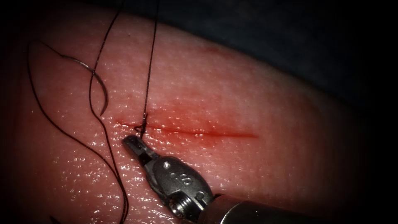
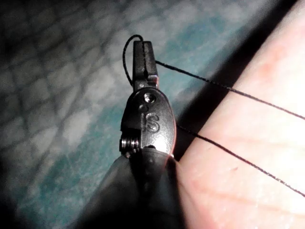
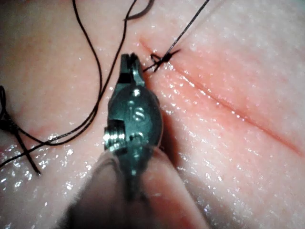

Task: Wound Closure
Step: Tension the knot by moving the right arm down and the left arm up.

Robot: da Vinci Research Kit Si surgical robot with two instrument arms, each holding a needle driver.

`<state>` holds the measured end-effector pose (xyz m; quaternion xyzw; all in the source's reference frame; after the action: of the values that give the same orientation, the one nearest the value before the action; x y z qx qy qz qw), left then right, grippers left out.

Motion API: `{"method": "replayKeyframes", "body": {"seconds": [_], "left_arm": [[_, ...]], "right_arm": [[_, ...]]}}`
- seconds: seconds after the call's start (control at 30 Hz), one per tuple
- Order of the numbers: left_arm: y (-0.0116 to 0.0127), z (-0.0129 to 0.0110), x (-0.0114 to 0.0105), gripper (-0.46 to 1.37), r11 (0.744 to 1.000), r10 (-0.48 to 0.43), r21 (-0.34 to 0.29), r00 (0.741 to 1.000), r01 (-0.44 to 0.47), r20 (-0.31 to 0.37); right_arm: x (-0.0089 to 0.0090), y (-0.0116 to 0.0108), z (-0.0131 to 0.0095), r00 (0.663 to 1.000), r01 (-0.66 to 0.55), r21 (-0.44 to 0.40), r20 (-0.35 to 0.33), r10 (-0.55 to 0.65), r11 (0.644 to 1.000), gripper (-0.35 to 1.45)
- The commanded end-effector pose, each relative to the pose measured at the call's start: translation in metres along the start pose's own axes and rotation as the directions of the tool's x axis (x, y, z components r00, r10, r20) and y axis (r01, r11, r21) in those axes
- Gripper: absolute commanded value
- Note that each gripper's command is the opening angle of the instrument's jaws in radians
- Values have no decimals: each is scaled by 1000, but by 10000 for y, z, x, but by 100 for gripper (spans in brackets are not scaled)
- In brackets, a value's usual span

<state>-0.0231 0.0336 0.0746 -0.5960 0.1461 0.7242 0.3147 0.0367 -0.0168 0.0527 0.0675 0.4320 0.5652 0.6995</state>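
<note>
**One knot tied, most of the cut still open**

Endoscope: the right tool (image 1: pixel 133 144) rests closed and empty just below a knot (image 1: pixel 143 124) at the cut's (image 1: pixel 199 132) left end. The needle (image 1: pixel 97 81) lies free on the tissue (image 1: pixel 248 91), upper left.

Left wrist: the left tool (image 2: pixel 144 55) clamps the thread (image 2: pixel 228 88) off the tissue.

Right wrist: the rest of the cut gapes unstitched.

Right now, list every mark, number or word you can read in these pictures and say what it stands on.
Stamped mark on the right end effector, on its wrist housing: looks like an "S", possibly "8".
Stamped mark on the left end effector, whose shut jaws hold the thread: maybe "8" or "S", not certain.
Nothing readable on the tissue or the free-lying needle.
</note>
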Motion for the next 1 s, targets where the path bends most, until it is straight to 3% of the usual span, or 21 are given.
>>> {"method": "replayKeyframes", "body": {"seconds": [0.03,0.2,0.47,0.53,0.6,0.73,1.0], "left_arm": [[-4,5,-1,-35,1000,6,13,1000,-6,-2],[-14,22,-4,-35,1000,9,29,1000,-9,1],[-23,44,-8,-35,999,14,39,1000,-14,-10],[-26,48,-9,-35,999,16,45,1000,-15,-9],[-29,53,-11,-35,999,18,47,1000,-18,-2],[-32,60,-13,-35,999,23,48,1000,-23,-1],[-40,70,-16,-35,998,31,56,999,-32,4]], "right_arm": [[-3,-1,0,999,-40,2,15,40,999,-35],[-10,-2,1,986,-160,0,55,160,987,-35],[-21,-3,0,935,-341,-3,101,340,940,-35],[-25,-4,-1,910,-403,2,105,401,915,-35],[-30,-7,-2,862,-497,1,116,494,867,-35],[-36,-13,-6,821,-556,12,160,547,831,-35],[-43,-30,-16,813,-559,61,240,531,827,-35]]}}
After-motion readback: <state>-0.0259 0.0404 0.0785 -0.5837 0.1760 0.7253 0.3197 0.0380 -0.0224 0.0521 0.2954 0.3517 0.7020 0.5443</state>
